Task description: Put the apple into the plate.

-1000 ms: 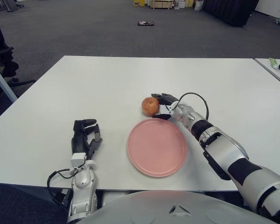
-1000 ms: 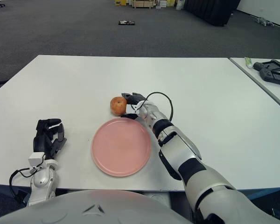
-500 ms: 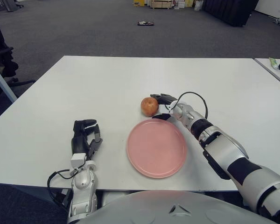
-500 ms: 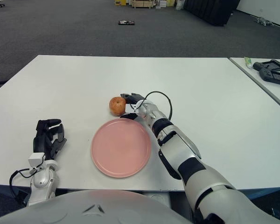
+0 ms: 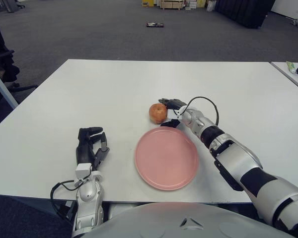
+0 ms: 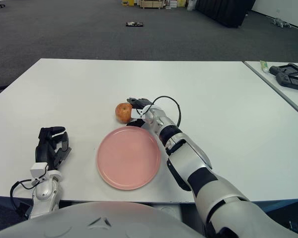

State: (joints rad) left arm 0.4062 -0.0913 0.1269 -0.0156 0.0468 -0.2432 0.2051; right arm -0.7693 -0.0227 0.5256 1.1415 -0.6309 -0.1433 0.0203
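Observation:
A red-yellow apple (image 5: 158,112) sits on the white table (image 5: 114,89), just beyond the far rim of the empty pink plate (image 5: 166,158). My right hand (image 5: 170,113) is directly to the right of the apple. One dark finger (image 5: 170,102) reaches over the apple's upper right and the thumb (image 5: 169,123) sits low near the plate's rim. The fingers are spread against the apple's right side and have not closed round it. My left hand (image 5: 89,145) shows at the near left of the table, left of the plate, fingers relaxed and holding nothing.
A second table (image 6: 283,84) stands at the right with a black device (image 6: 289,77) and a green tube (image 6: 264,65) on it. A dark chair (image 5: 0,64) is beside the table's left edge. A cable (image 5: 203,101) loops above my right wrist.
My right hand has crept a little to the left, against the apple, and the apple has shifted slightly left with it. The left hand has not moved.

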